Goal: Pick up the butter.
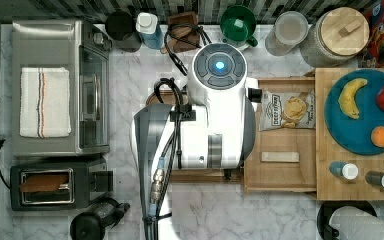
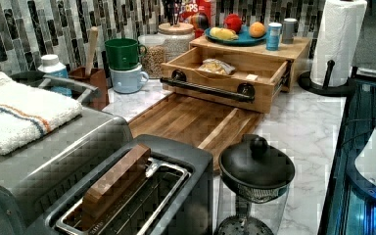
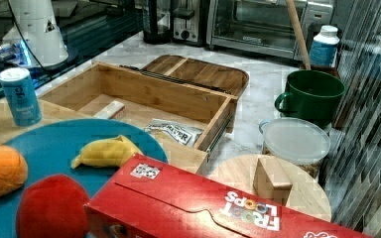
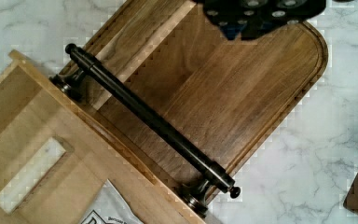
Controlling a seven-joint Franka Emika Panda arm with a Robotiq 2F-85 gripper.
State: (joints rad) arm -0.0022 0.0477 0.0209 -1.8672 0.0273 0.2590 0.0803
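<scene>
Butter [image 1: 279,157] in open drawer [image 1: 254,175]

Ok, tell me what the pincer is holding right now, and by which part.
Nothing that can be seen. The butter lies untouched on the floor of the open drawer, beside the crisp bag. The arm hangs above the dark cutting board.

The robot arm [image 1: 215,120] was big and white, and in the top view it sat in the middle of the picture, seen from right above. A round grey cap with a small blue light glowed on its top end. Black cables ran along the arm's side — down toward the bottom edge of the top view. In the wrist view, a dark part of the gripper [image 4: 261,14] poked in at one edge — its fingers could not be made out.
</scene>
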